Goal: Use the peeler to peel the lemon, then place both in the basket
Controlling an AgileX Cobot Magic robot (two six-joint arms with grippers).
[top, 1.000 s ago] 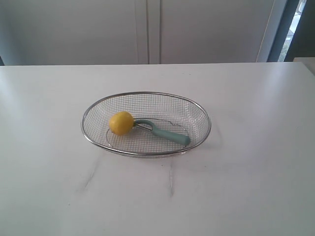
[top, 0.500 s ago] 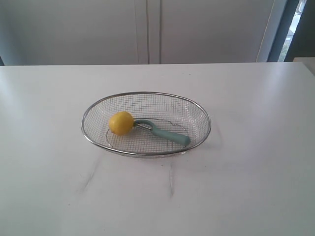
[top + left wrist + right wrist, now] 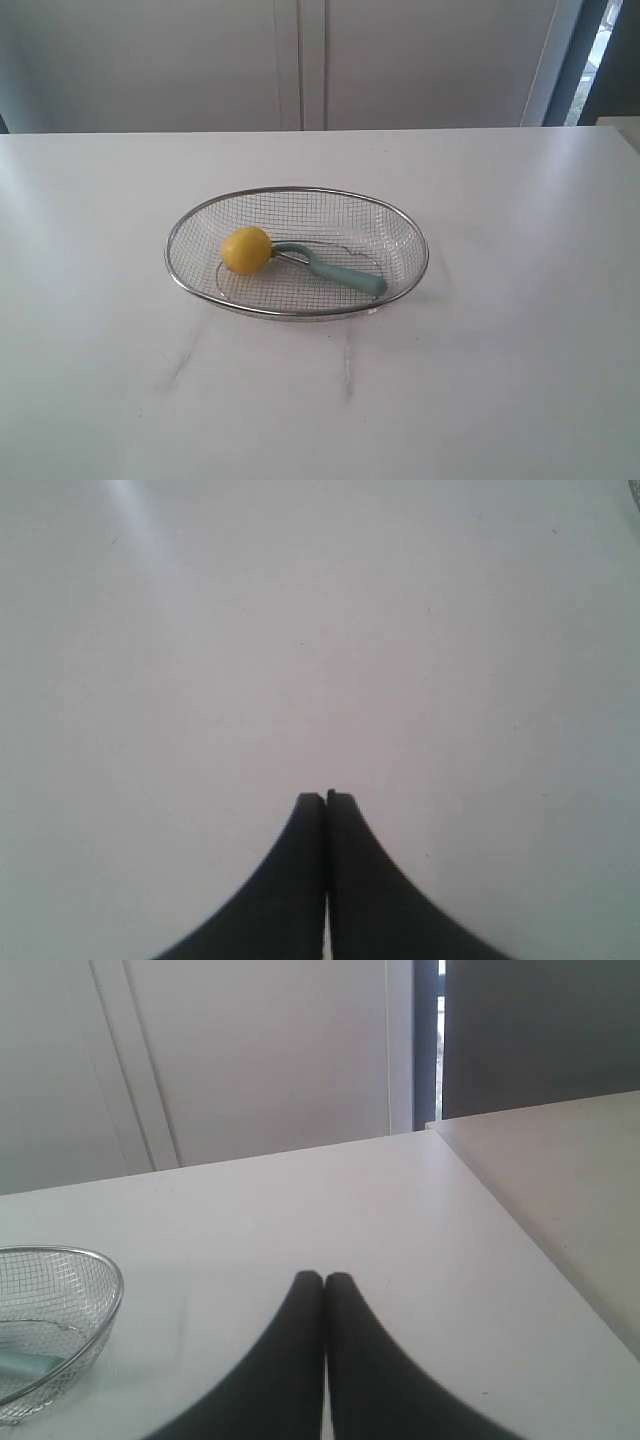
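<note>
The white table spreads wide on every side of the basket, which sits mid-table, well apart from the edges. The left gripper and right gripper are both clenched on nothing, over tabletop. Inside the basket, the peeler touches the lemon, which hides part of its blade head.

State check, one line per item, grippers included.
lemon: in the basket, left part, skin yellow with no peeled patch visible.
peeler: lying flat in the basket, blade end next to the lemon.
basket: upright on the table, holding both.
left gripper: shut, empty, over bare table.
right gripper: shut, empty, clear of the basket.
</note>
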